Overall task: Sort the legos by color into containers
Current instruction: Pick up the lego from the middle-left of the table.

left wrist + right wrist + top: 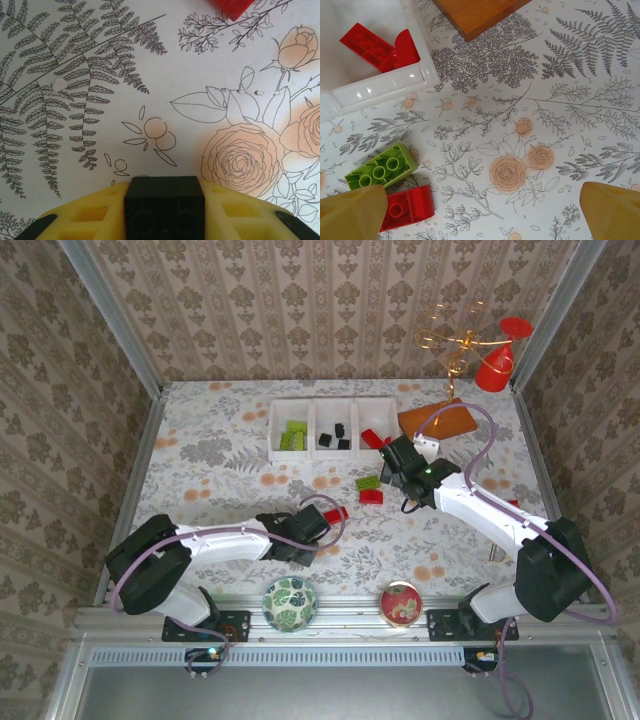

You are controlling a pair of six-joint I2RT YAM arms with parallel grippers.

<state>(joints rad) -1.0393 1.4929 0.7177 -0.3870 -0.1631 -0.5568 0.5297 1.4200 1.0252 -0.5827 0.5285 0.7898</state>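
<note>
My left gripper [165, 206] is shut on a small black lego [165, 200], held between its yellow fingers just above the table. In the top view it [305, 530] sits near the front, with a red lego [335, 513] beside it. My right gripper [402, 468] stands open over the table, nothing between its fingers [355, 210]. A lime green lego [381, 167] and a red lego [407, 207] lie by its left finger. The white three-part container [313, 430] holds green legos [293, 434] on the left, black ones [334, 436] in the middle and red ones [380, 47] on the right.
An orange-brown board [440, 421] lies right of the container. Two round patterned bowls [289, 602] [401, 602] sit on the front rail between the arm bases. A red and gold wire ornament [495, 365] stands at the back right corner. Patterned walls close in three sides.
</note>
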